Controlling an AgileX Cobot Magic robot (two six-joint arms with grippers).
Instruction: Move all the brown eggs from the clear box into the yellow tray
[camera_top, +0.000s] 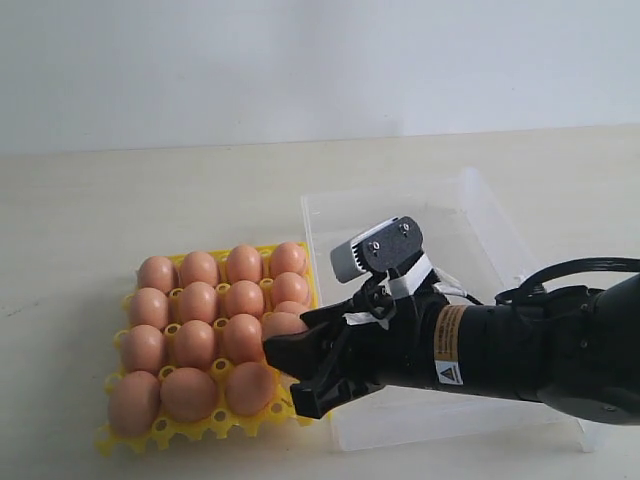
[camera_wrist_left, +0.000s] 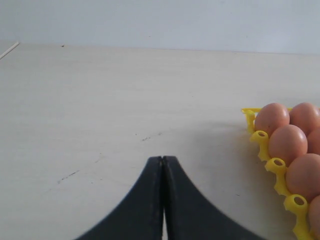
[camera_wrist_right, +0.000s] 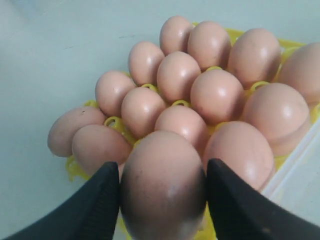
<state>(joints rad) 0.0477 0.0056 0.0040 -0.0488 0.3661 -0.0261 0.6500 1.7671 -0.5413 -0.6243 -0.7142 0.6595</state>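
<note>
Smooth, softly shiny shells on the eggs. Glossy yellow plastic for the tray, clear plastic for the box. Matt, faintly scuffed table.

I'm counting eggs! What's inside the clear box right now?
No eggs show in the clear box, just its bare see-through floor. The right arm lies across the front part, so whatever is under there is covered.

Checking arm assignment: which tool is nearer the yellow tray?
Right. The right tool has its fingers around an egg in the yellow tray; the left tool is shut, off to its side.
</note>
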